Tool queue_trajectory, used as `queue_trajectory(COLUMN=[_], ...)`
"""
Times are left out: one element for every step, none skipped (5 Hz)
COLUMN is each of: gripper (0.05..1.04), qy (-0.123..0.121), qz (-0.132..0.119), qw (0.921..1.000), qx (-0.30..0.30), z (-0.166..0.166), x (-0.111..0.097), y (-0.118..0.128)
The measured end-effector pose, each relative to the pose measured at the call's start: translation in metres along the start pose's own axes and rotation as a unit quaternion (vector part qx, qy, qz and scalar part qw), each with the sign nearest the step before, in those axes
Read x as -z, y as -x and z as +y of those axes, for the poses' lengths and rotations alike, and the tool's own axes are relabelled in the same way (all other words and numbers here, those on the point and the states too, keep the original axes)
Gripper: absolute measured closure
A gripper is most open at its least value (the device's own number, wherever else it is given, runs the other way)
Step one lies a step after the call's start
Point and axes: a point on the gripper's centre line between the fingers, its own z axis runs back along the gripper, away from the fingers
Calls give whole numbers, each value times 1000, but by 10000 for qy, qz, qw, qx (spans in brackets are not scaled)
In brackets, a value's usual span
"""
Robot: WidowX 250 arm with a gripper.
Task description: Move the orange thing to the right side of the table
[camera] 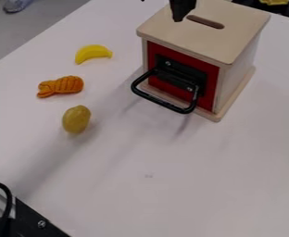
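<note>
At the upper right of the frame, you see a box [240,28] of smooth, matt wood; its black handle [162,102] is glossy. At upper left, note the toy banana [92,52], smooth and plastic-looking. Below it, the orange thing [68,84] is ridged. Observe a soft gloss on the yellow-green object [76,119]. Your counter [147,199] is smooth, with a faint sheen.
</note>
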Motion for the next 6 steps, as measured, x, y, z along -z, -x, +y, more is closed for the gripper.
queue_trajectory(gripper=[84, 85, 84, 84, 84, 84], qy=[36, 123, -73, -95, -38, -58], qz=[109, 212, 282, 597, 925, 1186], qw=[9999, 9995, 9984, 9941, 9880, 9820], qx=[-5, 201, 492, 895, 1233, 1470], z=[-1, 7, 29, 56, 76, 102], x=[6, 14, 18, 31, 49, 66], y=[4, 8, 16, 35, 53, 76])
